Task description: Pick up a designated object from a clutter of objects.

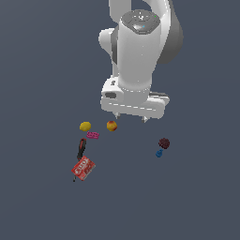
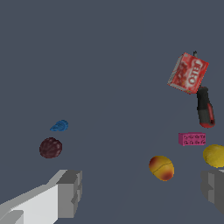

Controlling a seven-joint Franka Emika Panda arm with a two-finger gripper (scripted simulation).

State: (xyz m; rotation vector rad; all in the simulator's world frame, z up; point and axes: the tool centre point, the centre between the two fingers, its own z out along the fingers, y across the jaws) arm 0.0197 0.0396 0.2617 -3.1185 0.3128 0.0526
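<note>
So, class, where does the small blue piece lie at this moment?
In the exterior view the blue piece lies toward the exterior view's right, just beside the maroon ball, well apart from the other clutter. The wrist view shows it next to that ball too.

a flat dark grey floor (image 1: 42, 70) carries small scattered items (image 1: 86, 140), with a blue piece (image 1: 159, 153) beside a maroon ball (image 1: 164, 143).
</note>
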